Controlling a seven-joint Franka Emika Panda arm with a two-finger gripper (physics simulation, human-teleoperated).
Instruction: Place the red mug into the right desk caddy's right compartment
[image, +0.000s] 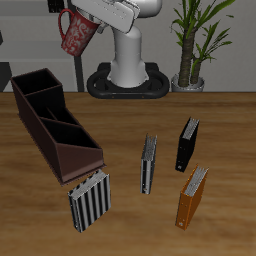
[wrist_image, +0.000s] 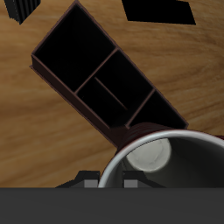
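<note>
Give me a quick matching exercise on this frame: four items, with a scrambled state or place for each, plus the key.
Items:
1. red mug
2. desk caddy
3. orange book
4. striped grey-white book

States or places:
A. standing near the table's front edge, just beyond the caddy's near end
B. held up in the air, above the caddy's far end
C. long dark box lying on the table, open top, nothing visible in its bays
D. standing upright, with a black book farther back behind it

Pairs: 1-B, 2-C, 3-D, 4-A
</note>
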